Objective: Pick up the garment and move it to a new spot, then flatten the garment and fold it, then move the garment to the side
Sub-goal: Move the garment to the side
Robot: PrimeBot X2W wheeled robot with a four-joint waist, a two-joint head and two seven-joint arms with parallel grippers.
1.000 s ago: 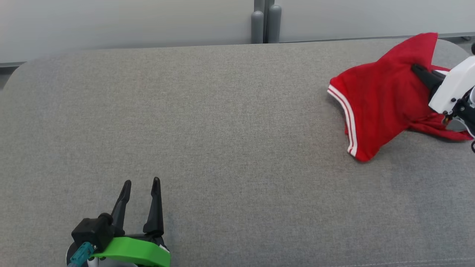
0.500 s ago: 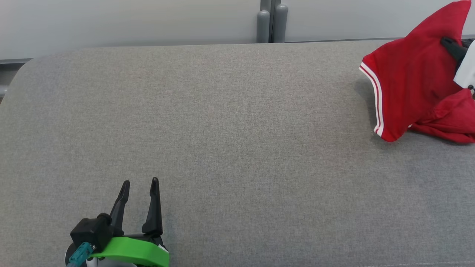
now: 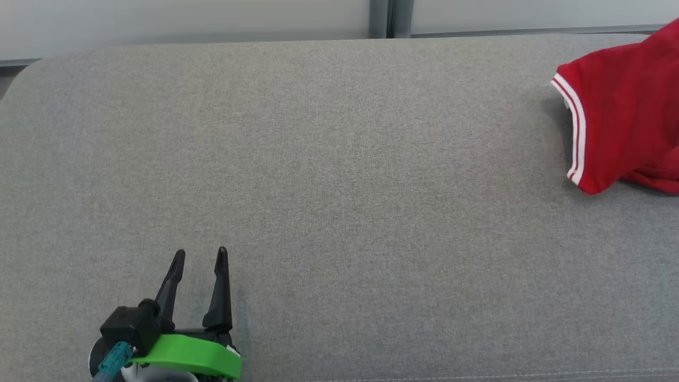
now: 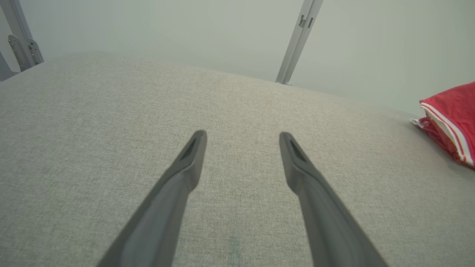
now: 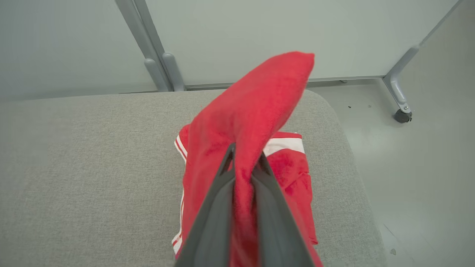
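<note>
Wide grey cushion, garment apparently near right edge, in right gripper

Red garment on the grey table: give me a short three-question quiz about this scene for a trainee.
1. Is the left gripper open or shut?
2. True or false: the right gripper is shut on the red garment.
3. The stripes along the garment's edge are: A white, B blue, C black.

Key: 1 open; 2 true; 3 A.
</note>
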